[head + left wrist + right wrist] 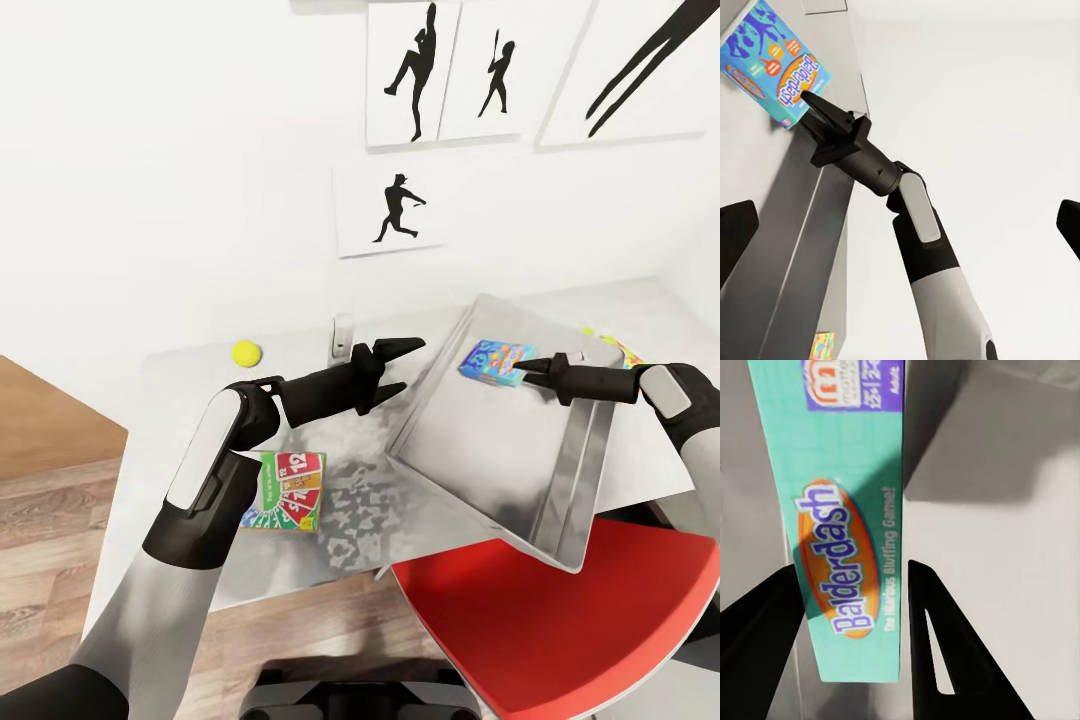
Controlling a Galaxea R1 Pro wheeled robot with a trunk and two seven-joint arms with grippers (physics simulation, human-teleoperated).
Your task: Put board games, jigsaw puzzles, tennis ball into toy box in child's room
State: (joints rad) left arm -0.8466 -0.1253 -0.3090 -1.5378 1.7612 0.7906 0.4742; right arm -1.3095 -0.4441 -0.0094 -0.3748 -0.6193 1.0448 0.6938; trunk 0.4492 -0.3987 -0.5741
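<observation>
Left arm: reaches forward over the table (180, 375) from the near left, forearm level, and stops just short of the near-left rim of the toy box (500, 455).
Left tool (398, 368): open, its two black fingers spread wide with nothing between them; in the left wrist view the fingertips (735, 229) sit far apart at the two sides.
Right arm: comes in from the right across the toy box, wrist over the far-right rim, forearm pointing toward the left arm.
Right tool (524, 372): gripping the blue board game (495, 362); in the right wrist view the two fingers (937, 649) stand either side of the box's narrow teal edge (847, 532).
Blue board game: inside the toy box near its far end, held with its broad face up; its long axis runs straight away from the right tool. Blue and teal print, with "Balderdash" in an orange oval (772, 71).
Toy box: pale grey bin, tilted, its near corner over the table edge above the red chair (560, 640).
Yellow-green-red board game (285, 492): lies flat on the table, left of the toy box, partly under the left arm, with big numbers on its lid.
Tennis ball (246, 352): small, yellow-green, on the table well left of the toy box, near the wall.
Jigsaw puzzle (622, 348): a bright corner shows on the table just beyond the toy box's right rim.
</observation>
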